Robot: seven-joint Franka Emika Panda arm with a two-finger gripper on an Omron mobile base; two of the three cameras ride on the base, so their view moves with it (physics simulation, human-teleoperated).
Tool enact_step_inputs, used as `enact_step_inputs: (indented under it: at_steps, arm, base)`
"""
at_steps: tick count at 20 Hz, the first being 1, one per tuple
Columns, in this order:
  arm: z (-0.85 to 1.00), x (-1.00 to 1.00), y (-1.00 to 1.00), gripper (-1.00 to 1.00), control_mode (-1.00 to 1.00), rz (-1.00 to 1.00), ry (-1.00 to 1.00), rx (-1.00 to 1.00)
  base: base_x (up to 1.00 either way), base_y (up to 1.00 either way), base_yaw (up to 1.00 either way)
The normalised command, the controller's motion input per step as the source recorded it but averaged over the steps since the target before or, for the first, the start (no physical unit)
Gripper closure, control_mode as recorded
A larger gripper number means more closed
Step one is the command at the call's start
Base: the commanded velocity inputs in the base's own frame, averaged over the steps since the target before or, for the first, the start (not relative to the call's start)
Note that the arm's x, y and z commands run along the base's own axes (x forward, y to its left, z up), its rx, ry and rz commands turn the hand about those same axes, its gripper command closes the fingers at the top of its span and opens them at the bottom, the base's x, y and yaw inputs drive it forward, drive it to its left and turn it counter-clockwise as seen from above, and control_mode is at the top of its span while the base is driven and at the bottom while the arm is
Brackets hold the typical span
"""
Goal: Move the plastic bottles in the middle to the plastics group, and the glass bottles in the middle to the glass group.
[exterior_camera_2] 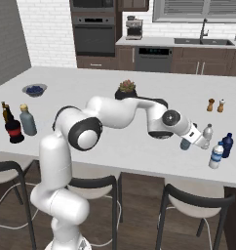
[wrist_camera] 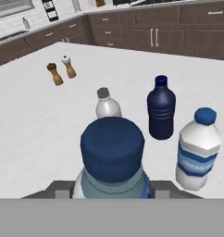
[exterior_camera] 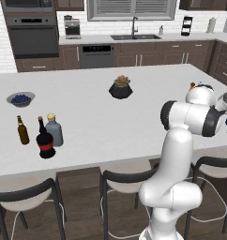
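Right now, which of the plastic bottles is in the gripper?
The blue-tinted bottle with the blue cap, between the fingers of the gripper. The white-and-blue label bottle, dark blue container and pale-capped clear bottle stand free on the counter.

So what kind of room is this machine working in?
A home kitchen, rendered rather than filmed. A built-in dark wall oven, a steel sink with a tall tap beneath a window, and brown wooden cabinets line the back wall, with a large white island counter in front.
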Motion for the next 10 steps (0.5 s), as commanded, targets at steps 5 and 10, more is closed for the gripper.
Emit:
enact_step_inputs:
  at_steps: [5,10]
  arm:
    - [0.0,0.01,-0.06,1.0,-1.0,-0.02,0.04,-0.1]
    - [0.0,0.0,-0.17,1.0,-1.0,-0.01,0.15,-0.06]
  base:
    - [0.0,0.0,0.0]
    - [0.0,0.0,0.0]
